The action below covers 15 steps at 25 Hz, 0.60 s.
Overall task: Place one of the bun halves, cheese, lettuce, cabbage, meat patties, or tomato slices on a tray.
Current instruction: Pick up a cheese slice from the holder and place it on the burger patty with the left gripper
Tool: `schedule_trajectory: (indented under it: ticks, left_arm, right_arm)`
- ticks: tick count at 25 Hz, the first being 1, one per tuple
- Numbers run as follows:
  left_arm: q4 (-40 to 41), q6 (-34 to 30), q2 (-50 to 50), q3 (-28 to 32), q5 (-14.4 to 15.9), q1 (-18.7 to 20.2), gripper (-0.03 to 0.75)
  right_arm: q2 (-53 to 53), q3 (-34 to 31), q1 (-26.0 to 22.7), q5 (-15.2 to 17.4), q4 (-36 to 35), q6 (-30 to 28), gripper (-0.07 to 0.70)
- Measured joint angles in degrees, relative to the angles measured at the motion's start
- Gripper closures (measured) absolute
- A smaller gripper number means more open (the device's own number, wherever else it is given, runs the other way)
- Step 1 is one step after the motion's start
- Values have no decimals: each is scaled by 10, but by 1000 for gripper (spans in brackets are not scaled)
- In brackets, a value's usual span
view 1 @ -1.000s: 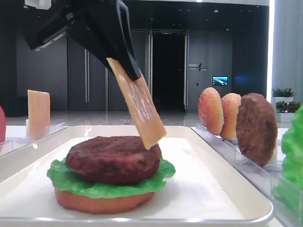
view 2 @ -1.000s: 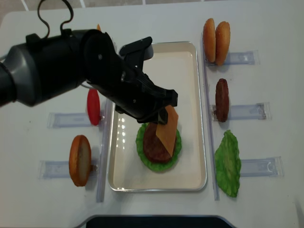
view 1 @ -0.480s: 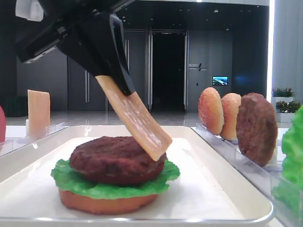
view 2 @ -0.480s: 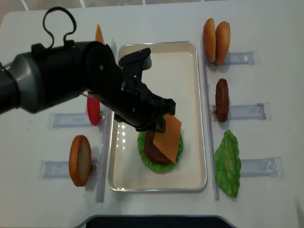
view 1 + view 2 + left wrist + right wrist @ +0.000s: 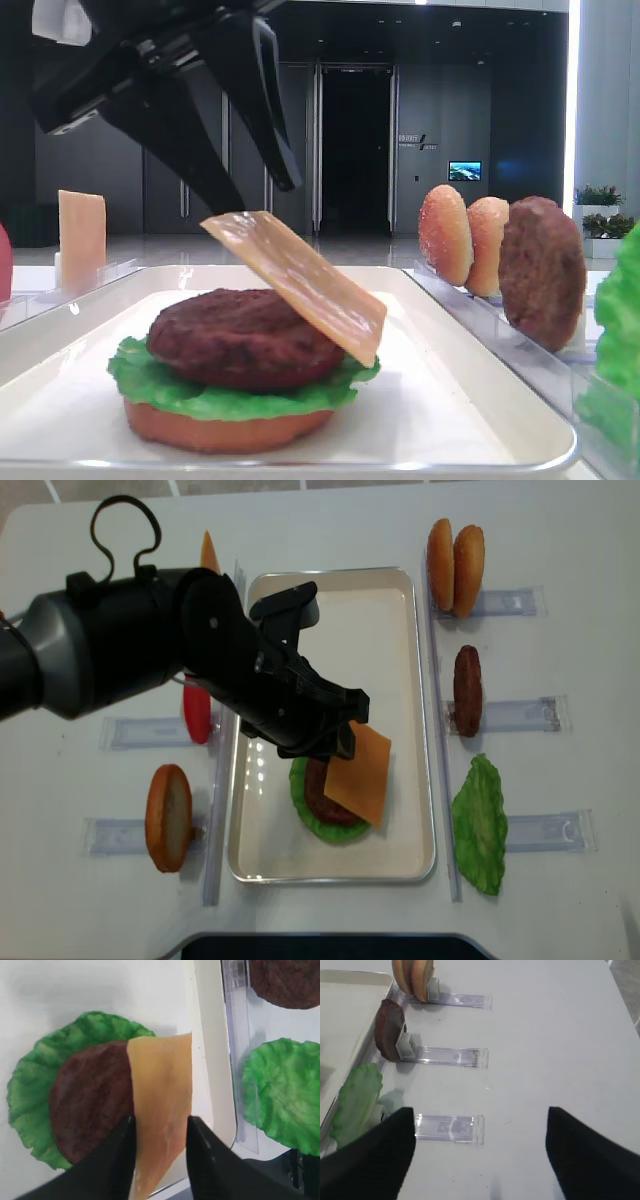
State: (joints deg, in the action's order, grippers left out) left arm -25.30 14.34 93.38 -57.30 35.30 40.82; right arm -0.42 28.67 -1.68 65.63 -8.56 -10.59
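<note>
- The left gripper (image 5: 245,200) hangs in the upper left of the low side view with its two dark fingers (image 5: 268,100) spread apart and nothing between them.
- The cheese slice (image 5: 300,282) lies just below those fingers, tilted, its upper edge raised and its lower corner hanging past the right side of the meat patty (image 5: 245,338).
- The patty sits on a ruffled lettuce leaf (image 5: 180,385), which rests on a flat bun base (image 5: 220,428), all stacked on the white tray (image 5: 480,420).
- In the overhead view the stack stands in the lower half of the tray.
- The right gripper (image 5: 480,1155) shows at the bottom of its wrist view, dark fingers wide apart and empty, over the white table (image 5: 545,1035).
</note>
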Motion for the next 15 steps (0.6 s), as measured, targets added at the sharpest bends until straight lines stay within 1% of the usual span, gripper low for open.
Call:
schedule_trajectory:
  ticks: [3,8,12,15]
  left_arm:
    - [1,0,0,0,0,0,438]
    - [4,0,0,0,3,0,434]
    - [12,1,0,0,17,0,432]
    - [34,17,-2,0,30,0,430]
  right_arm:
    - [0,0,0,0,0,0,90]
    - [0,0,0,0,0,0,90]
    - [0,0,0,0,0,0,90]
    - [0,0,0,0,0,0,90]
